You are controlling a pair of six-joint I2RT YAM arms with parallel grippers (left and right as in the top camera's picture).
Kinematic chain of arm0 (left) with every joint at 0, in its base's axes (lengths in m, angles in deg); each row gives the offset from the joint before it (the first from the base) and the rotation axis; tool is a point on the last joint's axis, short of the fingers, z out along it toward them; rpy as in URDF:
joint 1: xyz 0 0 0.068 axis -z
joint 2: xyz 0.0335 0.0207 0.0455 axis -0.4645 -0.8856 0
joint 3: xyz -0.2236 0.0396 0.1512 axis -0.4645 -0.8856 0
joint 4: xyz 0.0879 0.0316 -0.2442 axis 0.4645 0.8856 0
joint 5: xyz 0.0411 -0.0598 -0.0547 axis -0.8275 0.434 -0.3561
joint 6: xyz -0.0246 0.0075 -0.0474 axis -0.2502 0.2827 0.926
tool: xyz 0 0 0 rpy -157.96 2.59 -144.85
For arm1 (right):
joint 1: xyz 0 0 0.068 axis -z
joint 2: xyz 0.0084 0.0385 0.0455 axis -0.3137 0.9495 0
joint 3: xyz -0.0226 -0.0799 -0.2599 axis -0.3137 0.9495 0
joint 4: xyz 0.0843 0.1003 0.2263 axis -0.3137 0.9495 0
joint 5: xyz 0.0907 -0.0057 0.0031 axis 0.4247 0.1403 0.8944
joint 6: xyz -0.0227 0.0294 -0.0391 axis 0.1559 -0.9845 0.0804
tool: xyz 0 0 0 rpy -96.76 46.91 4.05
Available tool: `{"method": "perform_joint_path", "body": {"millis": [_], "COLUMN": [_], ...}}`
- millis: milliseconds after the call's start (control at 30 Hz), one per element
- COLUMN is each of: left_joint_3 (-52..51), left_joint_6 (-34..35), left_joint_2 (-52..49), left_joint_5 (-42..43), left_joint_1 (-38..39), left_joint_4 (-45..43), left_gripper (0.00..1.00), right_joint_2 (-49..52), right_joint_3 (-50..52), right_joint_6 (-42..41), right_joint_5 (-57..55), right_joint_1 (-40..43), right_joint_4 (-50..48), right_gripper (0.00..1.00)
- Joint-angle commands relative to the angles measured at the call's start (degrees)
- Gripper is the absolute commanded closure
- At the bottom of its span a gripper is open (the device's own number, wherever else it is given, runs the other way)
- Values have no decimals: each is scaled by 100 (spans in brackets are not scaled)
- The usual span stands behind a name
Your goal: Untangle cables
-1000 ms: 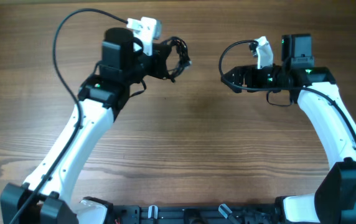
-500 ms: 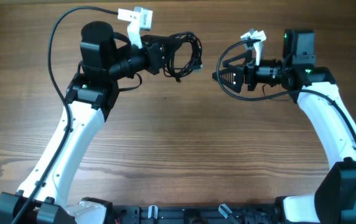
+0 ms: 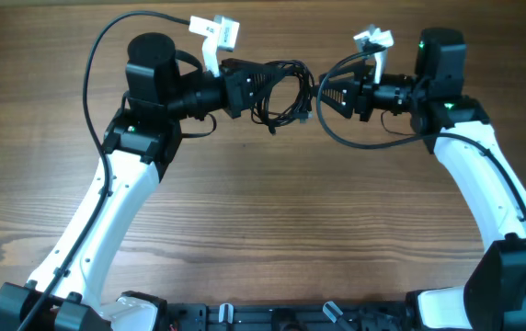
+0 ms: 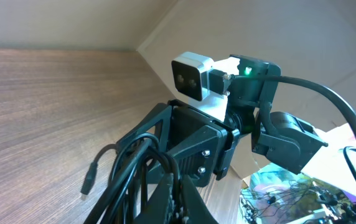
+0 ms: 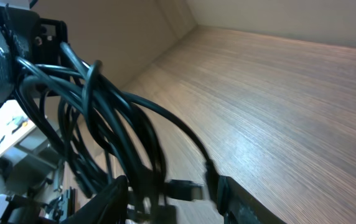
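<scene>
The cables (image 3: 281, 92) hang as a tangled bundle of thin black loops above the table's far middle. My left gripper (image 3: 256, 87) is shut on the bundle from the left; in the left wrist view its fingers (image 4: 175, 208) pinch the strands (image 4: 134, 168) and one plug (image 4: 91, 177) dangles free. My right gripper (image 3: 323, 95) meets the bundle from the right. In the right wrist view its fingers (image 5: 112, 202) stand apart around several loops (image 5: 97, 118) and a small plug (image 5: 184, 188), with gaps showing on both sides.
The wooden table (image 3: 272, 211) lies below both raised grippers. Thick black arm wires (image 3: 355, 138) arc over the left arm (image 3: 93, 64) and loop under the right wrist. Arm bases sit at the near edge (image 3: 245, 317). Off-table clutter (image 4: 290, 193) shows past the right arm.
The left arm has swung right with the bundle. The right gripper has turned and moved left onto the bundle, and its jaws have narrowed around the loops.
</scene>
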Motion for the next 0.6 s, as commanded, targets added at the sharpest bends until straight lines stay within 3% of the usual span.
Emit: {"method": "perform_joint_path", "body": {"millis": [0,67,133,167,200,233,367,400,467,567], "left_joint_3": [109,109,109,109,109,109,109,109,109,109], "left_joint_6": [50,50,50,50,50,50,48,44,44,31], "left_joint_2": [133,133,133,133,133,133,133,133,133,133], "left_joint_5": [133,133,133,133,133,133,66,20,-17,-26], "left_joint_1": [179,225,225,225,225,225,225,225,225,223], "left_joint_4": [-46,-46,-44,-46,-46,-46,-44,-44,-44,-44], "left_gripper": [96,96,96,96,96,96,96,96,96,96], "right_joint_2": [50,50,50,50,50,50,50,50,50,50], "right_joint_3": [2,2,2,2,2,2,2,2,2,2], "right_joint_6": [-42,-46,-46,-46,-44,-44,-44,-42,-42,-42], "right_joint_5": [142,142,138,138,138,138,136,136,92,-15], "right_joint_1": [-173,-186,-184,-184,-184,-179,-179,-177,-166,-168], "right_joint_4": [-138,-168,-166,-166,-173,-179,-188,-188,-186,-162], "right_gripper": [53,54,89,96,84,79,73,75,94,96]}}
